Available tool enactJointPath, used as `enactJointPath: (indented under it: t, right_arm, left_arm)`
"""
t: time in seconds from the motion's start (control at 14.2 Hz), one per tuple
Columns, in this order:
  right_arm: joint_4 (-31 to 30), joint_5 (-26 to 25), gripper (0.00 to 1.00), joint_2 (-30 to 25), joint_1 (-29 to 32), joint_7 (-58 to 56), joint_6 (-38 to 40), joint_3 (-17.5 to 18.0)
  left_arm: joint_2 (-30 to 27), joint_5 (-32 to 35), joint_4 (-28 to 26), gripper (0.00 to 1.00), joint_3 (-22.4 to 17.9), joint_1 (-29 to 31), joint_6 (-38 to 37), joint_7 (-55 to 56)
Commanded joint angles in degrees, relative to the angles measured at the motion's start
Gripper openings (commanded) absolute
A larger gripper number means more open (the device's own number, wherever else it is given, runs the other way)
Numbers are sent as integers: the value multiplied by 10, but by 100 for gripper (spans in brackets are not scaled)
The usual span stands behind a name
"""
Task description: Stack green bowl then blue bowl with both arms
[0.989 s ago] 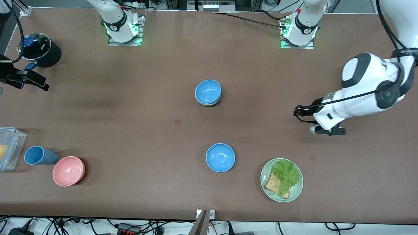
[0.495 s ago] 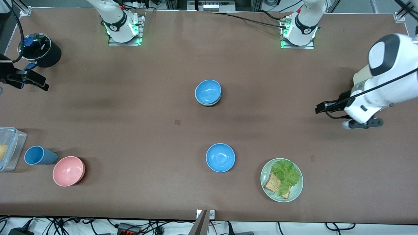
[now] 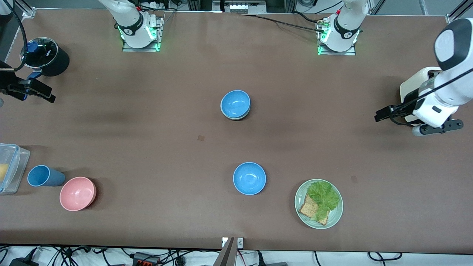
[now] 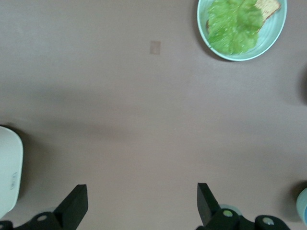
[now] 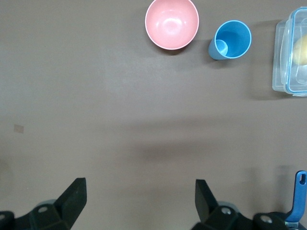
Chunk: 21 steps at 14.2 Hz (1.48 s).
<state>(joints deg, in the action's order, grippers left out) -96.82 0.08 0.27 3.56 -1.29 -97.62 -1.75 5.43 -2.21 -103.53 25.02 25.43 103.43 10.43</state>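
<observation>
A blue bowl (image 3: 235, 103) sits nested in the green bowl (image 3: 235, 118) at the table's middle; only the green bowl's pale rim shows under it. A second blue bowl (image 3: 249, 178) stands alone, nearer the front camera. My left gripper (image 3: 438, 127) is open and empty over bare table at the left arm's end; in the left wrist view (image 4: 140, 191) only tabletop lies between its fingertips. My right gripper (image 3: 31, 90) is open and empty at the right arm's end of the table, and in the right wrist view (image 5: 139, 184) it is over bare table.
A green plate (image 3: 300, 207) with lettuce and toast lies near the lone blue bowl, and shows in the left wrist view (image 4: 280, 28). A pink bowl (image 3: 77, 193), blue cup (image 3: 43, 176) and clear container (image 3: 13, 168) stand at the right arm's end. A black cup (image 3: 46, 56) stands there too, and a white rounded object (image 3: 408, 85) at the left arm's end.
My left arm has swung away from the table's middle toward its own end and a little toward the bases, uncovering the white object. The right arm and the bowls have not moved.
</observation>
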Motion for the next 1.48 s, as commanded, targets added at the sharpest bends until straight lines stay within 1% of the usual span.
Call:
enactJointPath:
  t: [0.0,0.14,0.49,0.57,0.92,1.13,1.41]
  right_arm:
    - [-14,-6,100,-18,2,-9,0,3]
    - [-13,-6,100,-18,1,-9,-1,3]
    - [-13,-6,100,-20,2,-9,0,3]
    - [-13,-6,100,-20,1,-9,0,3]
    - [-13,-6,100,-21,2,-9,0,3]
    - [-13,-6,100,-21,2,-9,0,3]
    - [-14,-6,100,-21,2,-9,1,3]
  left_arm:
    - [-32,-11,4,100,-25,-12,-21,-30]
    - [-41,-9,3,100,-28,-13,-21,-30]
    - [-45,19,3,100,-29,-31,-20,-28]
    - [-46,33,2,100,-29,-32,-20,-31]
    - [-46,35,6,100,-25,-33,-43,-32]
    - [-44,35,9,100,-23,-31,-43,-32]
    - [-32,36,29,100,-22,-31,-56,-34]
